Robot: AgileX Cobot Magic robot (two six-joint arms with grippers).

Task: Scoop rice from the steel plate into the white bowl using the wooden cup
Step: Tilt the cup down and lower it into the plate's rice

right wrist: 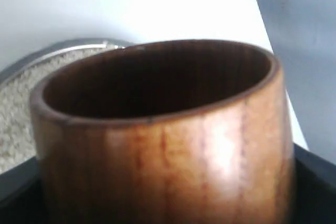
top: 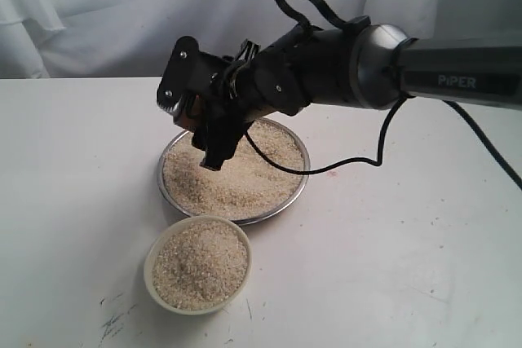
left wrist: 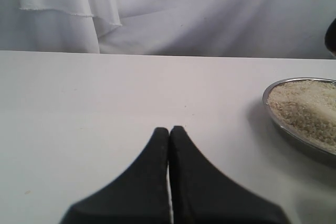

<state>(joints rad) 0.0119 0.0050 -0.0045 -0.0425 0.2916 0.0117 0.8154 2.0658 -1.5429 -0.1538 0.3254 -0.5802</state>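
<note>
over one steel plate (top: 269, 215), one wooden cup (right wrist: 163, 145) (one white bowl (top: 192, 310) nearby).

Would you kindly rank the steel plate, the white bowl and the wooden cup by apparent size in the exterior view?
1. steel plate, widest.
2. white bowl, clearly narrower.
3. wooden cup, smallest, though the right gripper hides most of it.

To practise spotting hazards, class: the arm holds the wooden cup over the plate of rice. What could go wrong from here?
The white bowl is filled with rice nearly to its rim, so another cupful may spill over. The steel plate is shallow; digging the wooden cup in could push grains over its rim.
</note>
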